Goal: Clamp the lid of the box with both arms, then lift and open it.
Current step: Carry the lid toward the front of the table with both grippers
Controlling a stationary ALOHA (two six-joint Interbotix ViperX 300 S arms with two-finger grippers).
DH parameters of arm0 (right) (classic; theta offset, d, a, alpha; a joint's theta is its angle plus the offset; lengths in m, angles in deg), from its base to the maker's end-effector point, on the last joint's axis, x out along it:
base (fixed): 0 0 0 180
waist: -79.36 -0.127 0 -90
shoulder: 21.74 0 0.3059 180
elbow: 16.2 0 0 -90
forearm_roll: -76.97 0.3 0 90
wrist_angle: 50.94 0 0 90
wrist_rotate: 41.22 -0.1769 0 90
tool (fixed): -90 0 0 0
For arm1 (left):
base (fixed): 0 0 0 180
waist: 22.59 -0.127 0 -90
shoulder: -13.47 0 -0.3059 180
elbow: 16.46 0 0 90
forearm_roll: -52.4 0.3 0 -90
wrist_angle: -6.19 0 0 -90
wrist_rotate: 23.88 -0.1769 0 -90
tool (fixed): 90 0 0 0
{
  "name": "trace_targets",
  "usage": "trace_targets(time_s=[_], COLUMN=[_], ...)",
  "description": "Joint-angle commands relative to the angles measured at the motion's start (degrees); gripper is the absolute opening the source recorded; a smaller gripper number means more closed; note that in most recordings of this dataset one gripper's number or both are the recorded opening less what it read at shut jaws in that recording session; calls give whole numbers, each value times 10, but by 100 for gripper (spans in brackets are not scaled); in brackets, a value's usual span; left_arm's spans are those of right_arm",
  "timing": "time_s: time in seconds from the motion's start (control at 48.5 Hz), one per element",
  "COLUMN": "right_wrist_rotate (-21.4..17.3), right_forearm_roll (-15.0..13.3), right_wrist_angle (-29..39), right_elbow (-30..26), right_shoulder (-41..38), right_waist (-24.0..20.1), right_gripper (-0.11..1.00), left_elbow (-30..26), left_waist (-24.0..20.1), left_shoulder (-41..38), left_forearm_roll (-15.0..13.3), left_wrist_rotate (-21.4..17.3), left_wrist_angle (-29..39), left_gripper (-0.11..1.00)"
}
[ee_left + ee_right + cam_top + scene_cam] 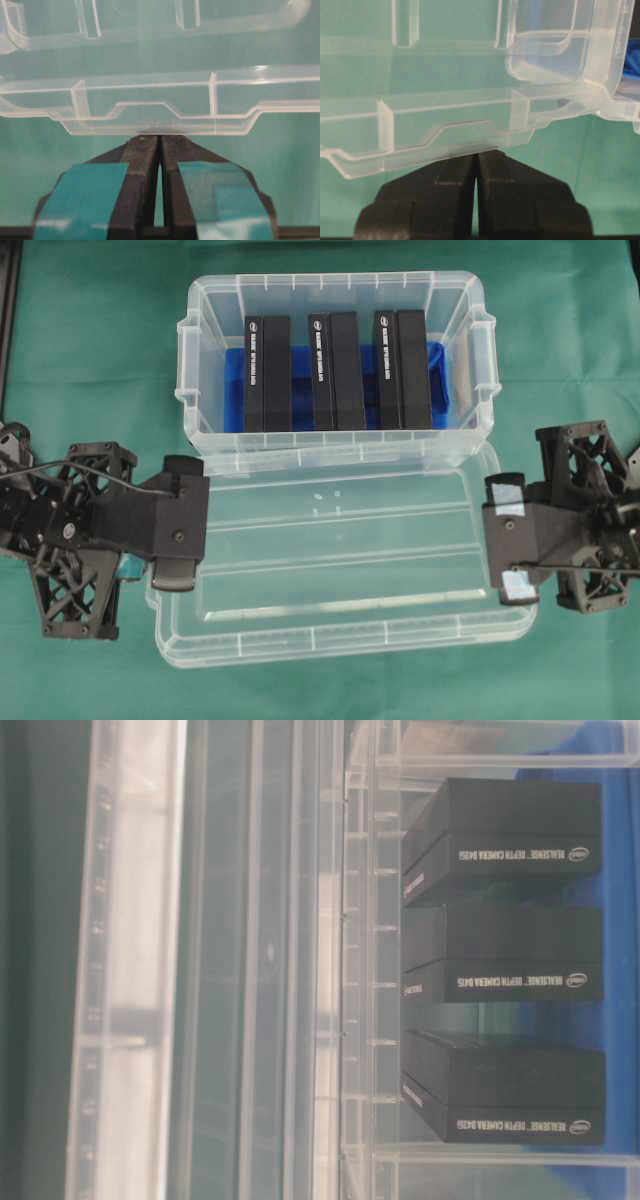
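Both pincers — left, right (level) — pinch lid.

You've got a green cloth covering the whole table, slightly wrinkled, with soft even lighting.

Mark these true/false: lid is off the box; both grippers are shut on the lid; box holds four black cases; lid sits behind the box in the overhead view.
1. The lid is off the box. True.
2. The left gripper and right gripper are each shut on a short edge of the lid. True.
3. The box holds four black cases. False: three black cases stand in it, on a blue base.
4. The lid sits behind the box. False: it is in front, nearer the lower edge of the overhead view.
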Motion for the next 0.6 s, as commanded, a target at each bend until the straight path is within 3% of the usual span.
trace_targets(time_s=[0.0,0.35,0.577], right_wrist_rotate=[-16,-23,-51], right_forearm_roll=[-11,-11,-11], right_wrist_angle=[-10,-10,-12], right_elbow=[-40,-55,-42], right_shoulder=[-4,-30,-43], right_waist=[-4,-22,-23], right_gripper=[1,1,1], left_elbow=[-33,-40,-27], left_waist=[-3,13,13], left_shoulder=[2,-12,-32], left_forearm_roll=[16,19,18], left_wrist_rotate=[9,15,25], left_wrist_angle=[-12,-12,-28], left_gripper=[2,2,2])
